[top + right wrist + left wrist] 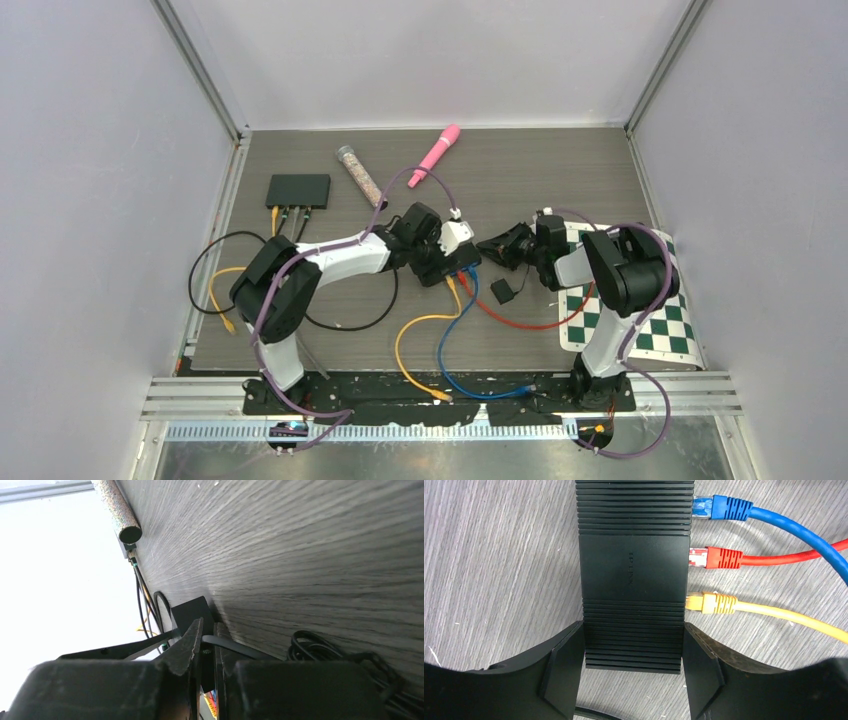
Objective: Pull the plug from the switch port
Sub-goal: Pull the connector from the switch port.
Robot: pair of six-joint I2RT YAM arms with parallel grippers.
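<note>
A grey wood-grain surface [540, 180] fills the middle of the frame. On it lie a black box [297, 189] at upper left, a glitter tube [362, 178] beside it, a pink pen-like tool [435, 155] at top centre, and a checkered mat [665, 320] at right. At centre lies a switch [631, 570] with a blue cable [784, 522], a red cable [784, 557] and a yellow cable [774, 612].

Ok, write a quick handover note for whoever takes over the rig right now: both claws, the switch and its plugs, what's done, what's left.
Left claw: shut on the switch, one finger against each side of its near end.
Right claw: shut, at the switch's right-hand short end; black power cable held at its plug.
Plugs: blue plug, red plug and yellow plug all sit in their ports along one side.
Done: switch braced.
Left: no plug is out yet. Probably keep the right claw shut on the power plug and pull it straight out.
</note>
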